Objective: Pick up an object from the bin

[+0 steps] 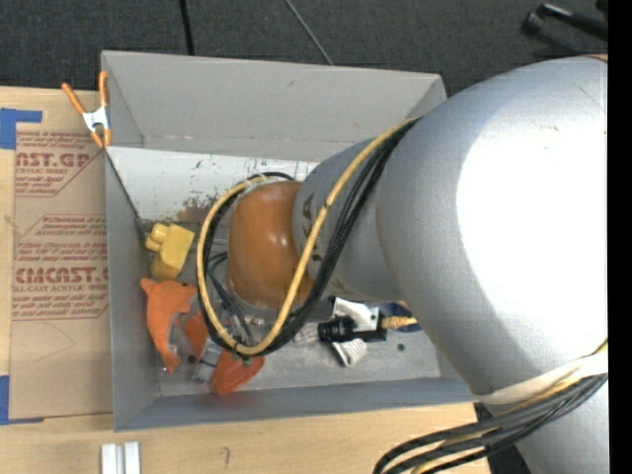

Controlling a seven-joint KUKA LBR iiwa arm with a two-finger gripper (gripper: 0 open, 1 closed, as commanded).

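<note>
Camera view: claw's orange fingers low in the bin, yellow block [170, 246] nearby.

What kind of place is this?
Probably a robotics laboratory: a large grey robot arm with cables reaches into a metal bin of small loose things, such as a yellow block.

yellow block [170, 246], black-and-white piece [351, 332], perhaps a plug

Single camera, mounted above the bin [267, 97], looking down at a slight tilt; the far wall shows its inner face. The arm [513, 225] enters from the right, close to the lens.
</note>
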